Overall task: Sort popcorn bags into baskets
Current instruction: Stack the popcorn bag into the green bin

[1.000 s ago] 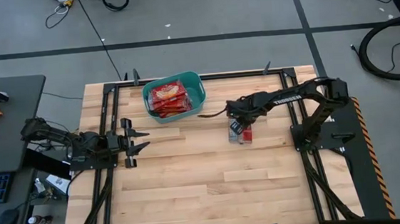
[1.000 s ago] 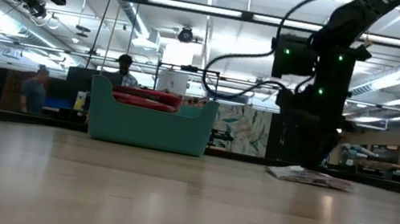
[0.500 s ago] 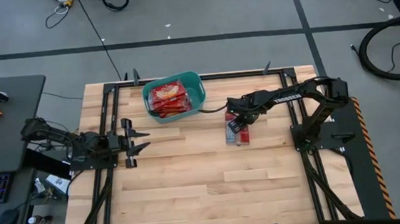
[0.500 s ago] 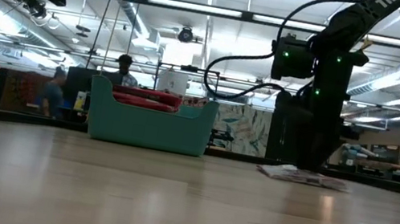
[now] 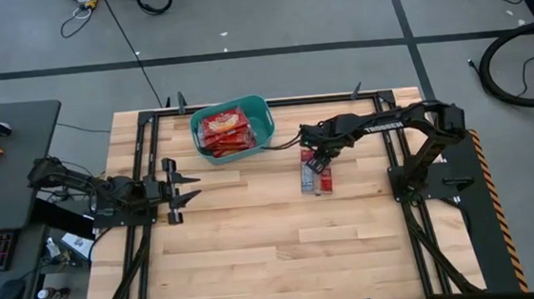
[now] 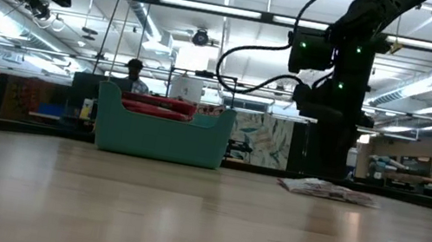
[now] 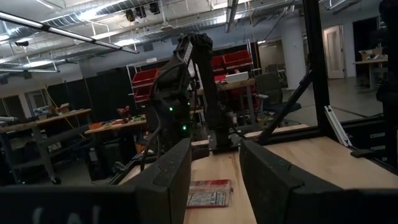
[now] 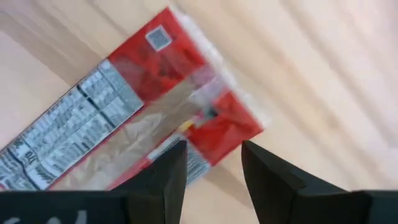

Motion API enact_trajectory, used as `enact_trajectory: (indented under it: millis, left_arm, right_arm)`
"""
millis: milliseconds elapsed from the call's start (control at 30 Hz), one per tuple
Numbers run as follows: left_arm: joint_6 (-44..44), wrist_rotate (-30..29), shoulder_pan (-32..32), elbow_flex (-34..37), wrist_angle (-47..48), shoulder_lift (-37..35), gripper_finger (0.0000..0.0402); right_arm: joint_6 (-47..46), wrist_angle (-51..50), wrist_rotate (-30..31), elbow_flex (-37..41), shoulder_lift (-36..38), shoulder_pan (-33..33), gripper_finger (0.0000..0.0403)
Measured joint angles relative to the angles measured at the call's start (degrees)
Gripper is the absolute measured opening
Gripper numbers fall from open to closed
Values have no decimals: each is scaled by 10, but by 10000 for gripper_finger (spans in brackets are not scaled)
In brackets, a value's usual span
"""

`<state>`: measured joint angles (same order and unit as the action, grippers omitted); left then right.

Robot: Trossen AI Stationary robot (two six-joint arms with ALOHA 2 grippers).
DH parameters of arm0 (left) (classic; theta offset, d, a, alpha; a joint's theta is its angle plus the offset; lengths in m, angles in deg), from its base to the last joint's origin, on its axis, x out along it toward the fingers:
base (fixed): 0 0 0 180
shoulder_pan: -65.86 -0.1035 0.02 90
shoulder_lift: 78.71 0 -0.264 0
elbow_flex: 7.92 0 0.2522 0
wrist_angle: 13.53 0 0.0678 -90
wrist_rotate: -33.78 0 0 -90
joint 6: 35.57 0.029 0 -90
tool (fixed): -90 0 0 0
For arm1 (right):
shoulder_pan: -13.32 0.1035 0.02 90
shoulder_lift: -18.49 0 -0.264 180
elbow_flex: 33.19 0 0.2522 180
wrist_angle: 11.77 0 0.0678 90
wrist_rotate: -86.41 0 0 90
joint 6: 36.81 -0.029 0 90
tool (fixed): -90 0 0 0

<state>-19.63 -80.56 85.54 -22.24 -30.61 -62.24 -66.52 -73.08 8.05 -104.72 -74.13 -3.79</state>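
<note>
I have the right gripper (image 5: 313,157) hovering over a lone packet (image 5: 314,177) at about two o'clock from table centre, fingers apart, holding nothing. The tub (image 5: 231,128) at eleven o'clock holds red packets (image 5: 226,133). The left gripper (image 5: 186,189) waits at nine o'clock, open and empty.

Bright ceiling strip lights (image 6: 217,9) glare overhead; the right wrist view is motion-blurred, shadows soft
</note>
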Motion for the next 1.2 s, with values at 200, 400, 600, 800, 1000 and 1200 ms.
enact_trajectory:
  millis: [200,400,600,800,1000,1200]
  left_arm:
    - [3,0,0,0,3,0,142]
    - [1,0,0,0,3,0,142]
    - [1,0,0,0,3,0,142]
    - [0,0,0,0,3,0,142]
    - [-1,0,0,0,3,0,142]
    - [-3,0,0,0,2,0,142]
  right_arm:
    - [77,-11,-10,-4,0,-48,158]
    - [172,-8,-65,-4,0,-85,158]
    - [70,17,-114,-4,0,-87,158]
    - [-49,17,-110,-3,0,-42,158]
    - [-143,29,-108,-3,-1,12,158]
    - [-211,49,-90,15,-1,48,158]
